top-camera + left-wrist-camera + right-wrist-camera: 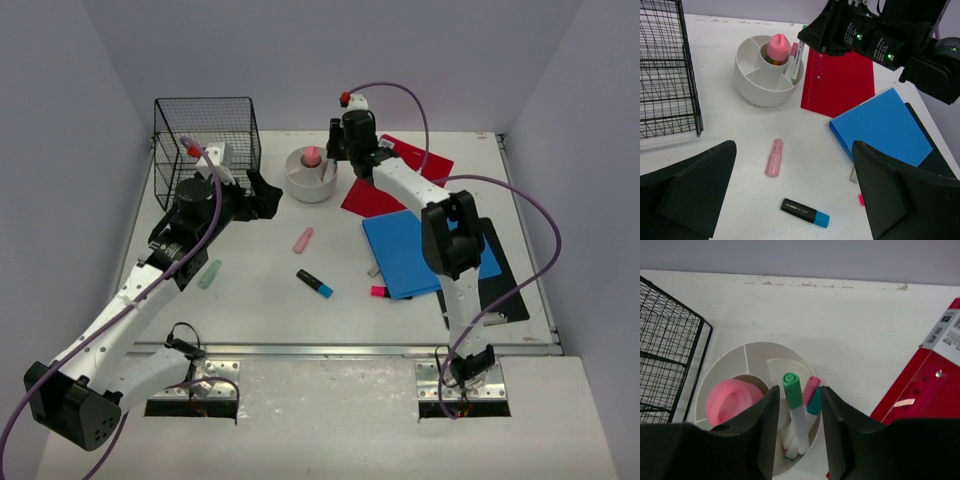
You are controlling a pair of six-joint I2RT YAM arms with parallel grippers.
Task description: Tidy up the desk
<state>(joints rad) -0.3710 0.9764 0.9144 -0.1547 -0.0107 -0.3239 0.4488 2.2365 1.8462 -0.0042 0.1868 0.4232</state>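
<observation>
black folder [512, 295] is mostly buried under the blue binder [405, 250] and the right arm [450, 240], just its edges poke out. tiny pink thing [378, 291] at the binder's near edge, too small to tell what it is. on the right wrist cam the wire basket [665, 340] and red folder [935, 390] run off the edges, the label [949, 337] print is unreadable, but the 3 pens [792, 385] are in plain view between the right gripper [800, 392] fingers

Black metal wire basket [205, 130], smooth off-white plastic organizer [760, 92], glossy red folder [840, 82], seemingly matt desk [260, 300].
</observation>
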